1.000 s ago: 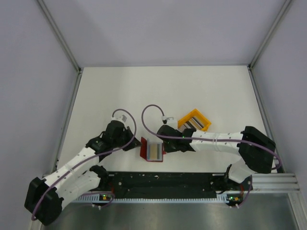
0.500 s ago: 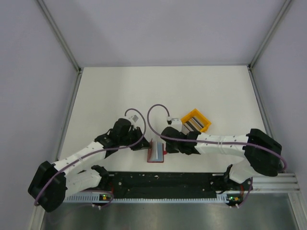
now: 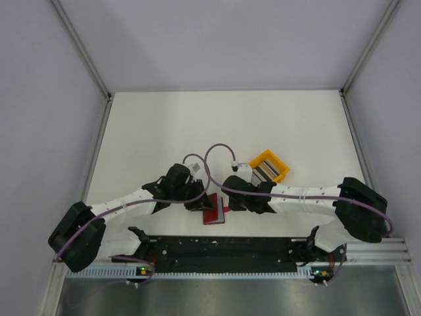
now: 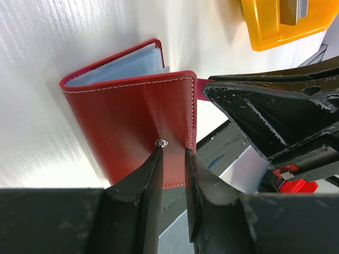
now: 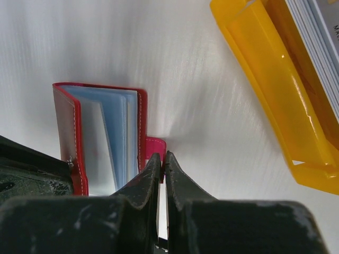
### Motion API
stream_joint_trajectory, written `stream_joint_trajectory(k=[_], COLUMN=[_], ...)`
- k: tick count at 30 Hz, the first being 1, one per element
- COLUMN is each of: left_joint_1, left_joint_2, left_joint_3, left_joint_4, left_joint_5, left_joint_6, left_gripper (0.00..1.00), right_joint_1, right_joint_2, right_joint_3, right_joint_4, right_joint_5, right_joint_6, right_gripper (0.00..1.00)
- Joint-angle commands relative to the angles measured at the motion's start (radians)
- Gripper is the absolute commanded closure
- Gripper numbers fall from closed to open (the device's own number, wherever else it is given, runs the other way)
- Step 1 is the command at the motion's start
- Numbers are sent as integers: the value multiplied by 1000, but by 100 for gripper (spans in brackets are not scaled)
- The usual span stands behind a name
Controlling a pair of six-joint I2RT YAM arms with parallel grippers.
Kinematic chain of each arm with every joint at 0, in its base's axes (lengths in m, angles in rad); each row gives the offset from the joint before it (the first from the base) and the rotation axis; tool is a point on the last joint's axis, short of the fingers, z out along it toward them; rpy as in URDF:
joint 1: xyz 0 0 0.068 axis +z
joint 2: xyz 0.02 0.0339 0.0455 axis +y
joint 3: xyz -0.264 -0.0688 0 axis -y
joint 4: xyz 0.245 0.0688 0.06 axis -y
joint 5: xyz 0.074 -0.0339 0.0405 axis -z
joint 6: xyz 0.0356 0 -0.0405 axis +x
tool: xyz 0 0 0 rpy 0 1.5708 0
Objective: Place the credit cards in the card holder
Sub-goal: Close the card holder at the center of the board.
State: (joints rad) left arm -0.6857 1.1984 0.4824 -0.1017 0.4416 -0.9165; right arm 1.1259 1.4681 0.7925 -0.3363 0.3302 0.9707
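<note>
The card holder point(image 3: 214, 216) lies on the white table point(image 3: 197, 125) near its front edge, between the two grippers. It is folded partly over, with its red cover uppermost and clear sleeves point(image 5: 114, 137) showing at the open side. In the left wrist view, the left gripper point(image 4: 172, 153) sits over the cover. Its fingers stand a little apart with a narrow gap between them, and one tip is right beside the small metal stud point(image 4: 160, 143). Nothing is caught between them. In the top view this gripper reaches the holder from about 9 o'clock. The right gripper point(image 5: 161, 157) reaches it from about 3 o'clock, fingers pressed together and pinching the holder's short snap tab point(image 5: 152, 145), which sticks out from the cover's edge. The two grippers are close to each other across the holder. At about 1 o'clock from the holder, near it but not touching, sits a yellow bin point(image 5: 265, 74). The credit cards point(image 5: 318, 37) stand on edge inside the bin as a stack of pale and dark edges, away from both grippers.
</note>
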Motion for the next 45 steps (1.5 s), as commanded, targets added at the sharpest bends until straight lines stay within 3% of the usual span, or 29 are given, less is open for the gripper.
stream_joint_trajectory(k=[1,7,15,24,31,36,42,45], left_joint_1=[-5,-6,-5,-6,-3,-3,-3,-3], left_joint_2=[4,-2,-17,-118,-175,-215,-208,-201], left_joint_3=[18,79,173,209,203,187,162,150], left_joint_4=[42,-52,-170,-240,-283,-342,-328,-300], left_joint_5=[31,11,-113,-234,-274,-346,-362,-336], left_joint_6=[22,103,174,226,252,249,222,228], left_gripper=[73,72,58,28,22,2,3,19], right_joint_1=[14,14,12,12,11,11,12,12], right_joint_2=[-17,0,-23,-15,-9,6,-3,-18], right_joint_3=[13,34,8,-3,4,7,-2,-15], right_joint_4=[26,42,57,77,76,75,68,69], right_joint_5=[15,-6,-17,-26,-22,-22,-17,-13], right_joint_6=[14,-15,-24,-29,-20,-17,-20,-17], right_gripper=[100,100,100,100,100,100,100,100])
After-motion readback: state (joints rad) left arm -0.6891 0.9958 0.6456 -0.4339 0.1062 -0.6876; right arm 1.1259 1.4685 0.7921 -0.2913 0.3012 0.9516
